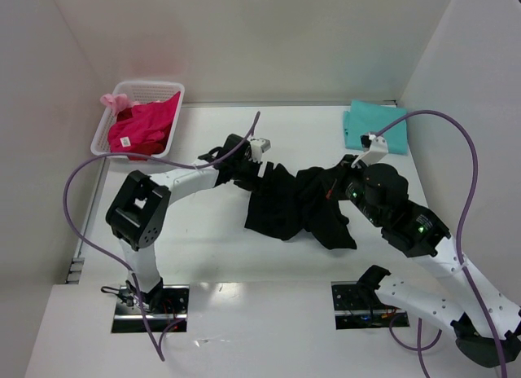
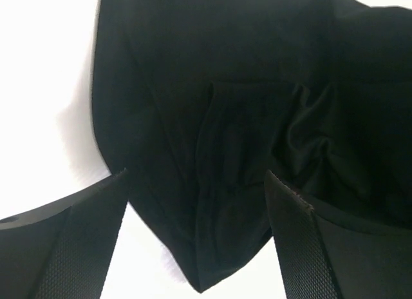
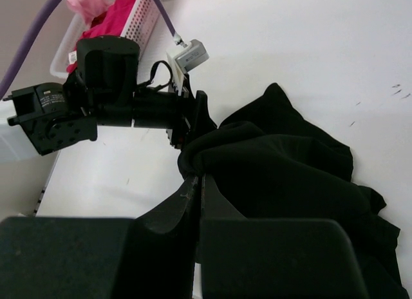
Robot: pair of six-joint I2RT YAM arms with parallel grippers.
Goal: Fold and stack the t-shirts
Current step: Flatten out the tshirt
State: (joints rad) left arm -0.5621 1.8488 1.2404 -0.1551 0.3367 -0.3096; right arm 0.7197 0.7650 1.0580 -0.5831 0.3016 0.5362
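Spreading is judged in hand — black t-shirt (image 1: 297,203) is seen crumpled at centre of table (image 1: 203,243), pinched at its 3 o'clock edge by the closed right gripper (image 3: 196,183); left gripper (image 2: 196,175) is held agape at 9 o'clock. A corner grip there is likely needed next.

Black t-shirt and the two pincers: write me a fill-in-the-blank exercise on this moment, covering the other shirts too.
The left pincer hangs ____ over the black t-shirt.
The right pincer is ____ on that same shirt.
The folded t-shirt at the far right of the table is ____.
The magenta-pink t-shirt lies ____ the white basket.
Missing words: open; shut; teal; inside.
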